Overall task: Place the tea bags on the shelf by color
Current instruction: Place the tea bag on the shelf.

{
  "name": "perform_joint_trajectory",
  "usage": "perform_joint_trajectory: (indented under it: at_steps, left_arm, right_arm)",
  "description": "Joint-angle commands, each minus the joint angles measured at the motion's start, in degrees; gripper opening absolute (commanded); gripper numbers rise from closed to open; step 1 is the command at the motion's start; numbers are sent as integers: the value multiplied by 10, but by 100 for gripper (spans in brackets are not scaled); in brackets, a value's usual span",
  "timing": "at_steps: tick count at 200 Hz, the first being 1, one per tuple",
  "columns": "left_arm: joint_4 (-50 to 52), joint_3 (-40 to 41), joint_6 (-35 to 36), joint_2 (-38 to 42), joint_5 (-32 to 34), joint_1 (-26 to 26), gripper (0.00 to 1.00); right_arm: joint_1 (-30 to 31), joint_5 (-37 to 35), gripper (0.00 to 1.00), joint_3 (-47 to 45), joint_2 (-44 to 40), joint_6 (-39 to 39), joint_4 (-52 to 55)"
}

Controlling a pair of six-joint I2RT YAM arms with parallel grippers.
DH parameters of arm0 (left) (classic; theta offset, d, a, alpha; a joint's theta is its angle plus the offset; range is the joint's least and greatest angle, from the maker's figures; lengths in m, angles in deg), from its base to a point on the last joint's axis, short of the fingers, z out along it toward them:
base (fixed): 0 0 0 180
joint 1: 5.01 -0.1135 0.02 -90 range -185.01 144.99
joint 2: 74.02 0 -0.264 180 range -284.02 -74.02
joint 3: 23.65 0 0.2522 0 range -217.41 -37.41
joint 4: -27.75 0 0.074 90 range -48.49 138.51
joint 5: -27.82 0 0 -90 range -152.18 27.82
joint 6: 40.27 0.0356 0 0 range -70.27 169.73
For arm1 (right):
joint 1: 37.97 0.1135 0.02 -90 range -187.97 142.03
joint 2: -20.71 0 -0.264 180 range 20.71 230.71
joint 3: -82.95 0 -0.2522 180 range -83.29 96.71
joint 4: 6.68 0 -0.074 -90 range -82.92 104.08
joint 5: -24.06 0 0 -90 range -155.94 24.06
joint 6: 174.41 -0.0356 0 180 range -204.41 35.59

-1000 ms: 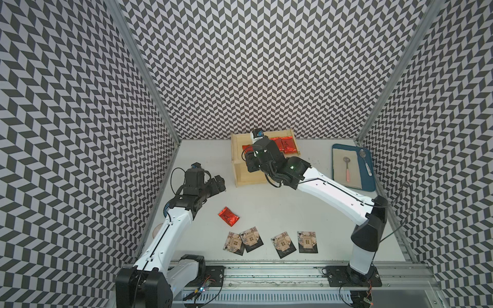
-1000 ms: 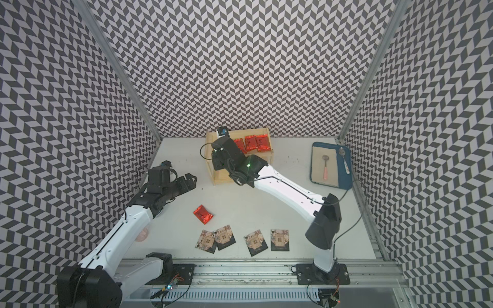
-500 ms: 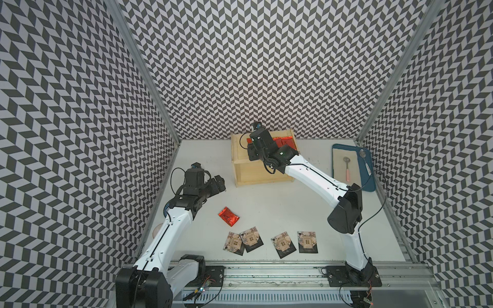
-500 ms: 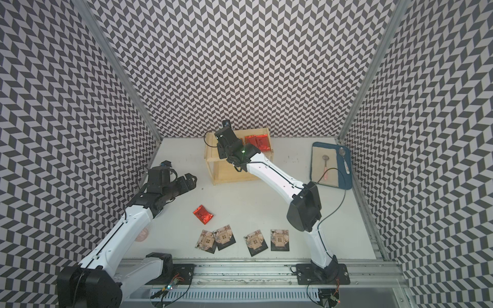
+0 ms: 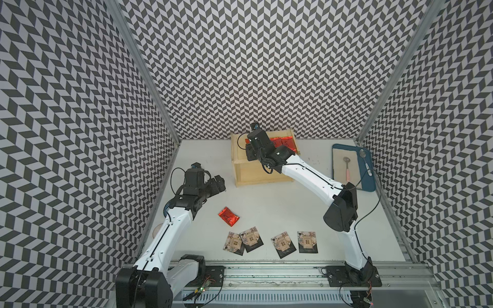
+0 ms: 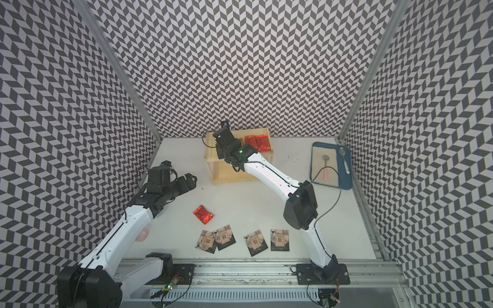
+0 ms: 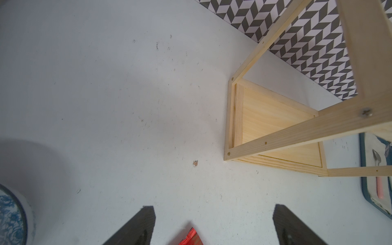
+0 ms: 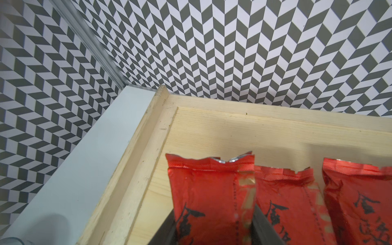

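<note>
1. The small two-tier shelf of pale natural wood (image 5: 238, 148) stands at the back edge of the white table (image 5: 280, 208), near the middle of that edge.
2. The right gripper (image 8: 214, 210) hangs over the shelf's rimmed top board. Its 2 dark fingers (image 8: 265, 231) are clamped on the long edges of 1 shiny red foil oblong sachet with dark script, the held red sachet (image 8: 210, 186). Its far end points at the back rim, and bare wood lies between it and the left rim.
3. A 2nd red sachet (image 8: 284, 201) and a 3rd red sachet (image 8: 356, 201) lie flat on the same board, side by side. The held red sachet overlaps the near edge of the 2nd.
4. The left gripper (image 7: 213, 209) hovers above the table between its left edge and the shelf, with its jaws wide apart and empty.
5. The loose red sachet (image 5: 229, 216) lies on the table toward the front-left corner, apart from the left gripper and just behind the packet row.
6. 4 flat, squarish black packets with a beige window print lie in a row along the front edge: packet 1 (image 5: 234, 243), packet 2 (image 5: 252, 239), packet 3 (image 5: 283, 244) and packet 4 (image 5: 307, 242). Packets 1 and 2 overlap, and packets 3 and 4 lie just beside each other.
7. A blue tray (image 5: 370, 184) sits at the right edge, near the back-right corner, and a pink-handled spoon (image 5: 346, 170) lies in it.
</note>
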Motion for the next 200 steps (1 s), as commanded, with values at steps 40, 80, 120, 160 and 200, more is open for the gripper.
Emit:
perform_joint_trajectory:
  at_steps: [40,80,120,160,200]
  left_arm:
    - [6,-2,5,6,6,-3,92]
    - [6,-3,4,5,8,-3,92]
    - [5,-3,4,5,8,-3,92]
    - [20,-1,-14,1,33,2,92]
    - [53,9,-93,4,84,55,91]
  right_arm:
    - [-3,-7,50,22,9,1,-24]
    - [-3,4,55,29,6,2,-27]
    - [-3,15,58,52,1,5,-19]
    - [3,93,60,17,-90,33,-34]
    - [24,173,67,-302,-310,49,-193]
